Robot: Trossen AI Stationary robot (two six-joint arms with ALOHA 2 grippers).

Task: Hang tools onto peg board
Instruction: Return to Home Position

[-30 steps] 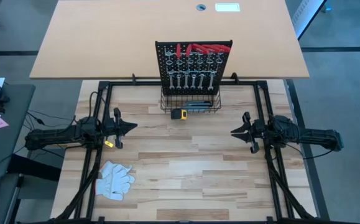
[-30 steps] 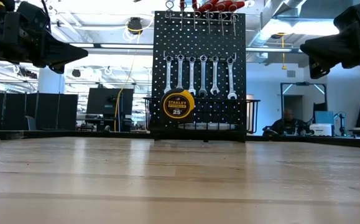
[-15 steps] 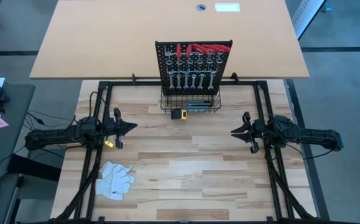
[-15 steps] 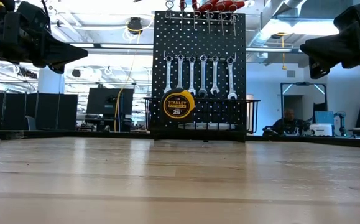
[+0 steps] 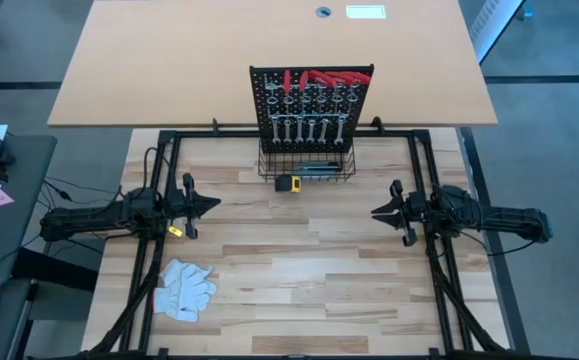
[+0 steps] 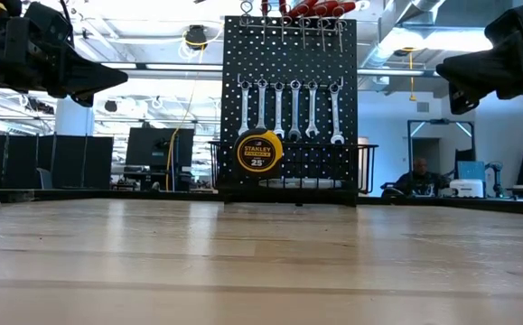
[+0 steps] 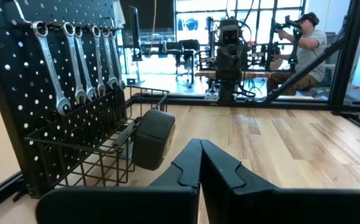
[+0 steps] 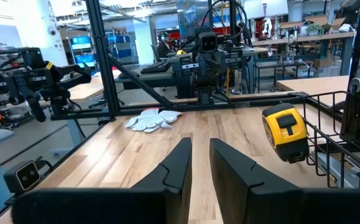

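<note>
A pale wooden counter [image 5: 299, 270] is seen framed by black rails, with a larger tan table beyond it. At the far edge of the counter, in the middle, the black peg board [image 5: 265, 105] is stood upright.

The two dark arms are stretched in from either side at mid-counter height, raised off the wood and pointed toward each other, well apart. The left gripper [image 5: 217, 205] is held near the left rail; in its wrist view its fingers [image 7: 189, 165] are pressed together with nothing between them. The right gripper [image 5: 374, 212] is held near the right rail; its fingers [image 8: 178, 163] are set slightly apart, with a narrow strip of counter shown between them, and nothing is held.

A black wire basket [image 5: 341, 172] is fixed along the base of the peg board. A pair of white gloves [image 5: 184, 290] is laid on the counter near the left arm, toward the front.

On the peg board, a row of silver wrenches [image 5: 307, 128] is hung from hooks at mid-height, and red-handled pliers [image 5: 314, 77] are hung along the top row. A yellow-and-black tape measure [image 5: 288, 183] is hung on the outer front of the basket, toward the left arm's side, clear of the counter. A grey utility knife [image 5: 319, 169] is laid inside the basket.
</note>
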